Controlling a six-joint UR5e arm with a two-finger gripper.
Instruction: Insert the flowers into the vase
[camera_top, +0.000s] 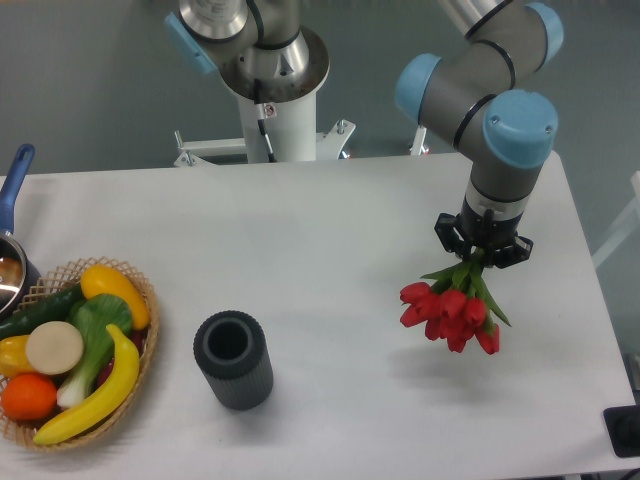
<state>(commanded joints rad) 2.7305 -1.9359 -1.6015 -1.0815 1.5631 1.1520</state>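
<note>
On the table (330, 230), the arm (490, 90) reaches down at the right, its gripper (483, 250) closed on the stems of the flowers (452, 310), which hang above the tabletop, red buds downward and tilted left. The vase (234, 360), dark grey and ribbed, stands upright well apart to the left, beside the basket (145, 300) of toy fruit. No writing is legible.
</note>
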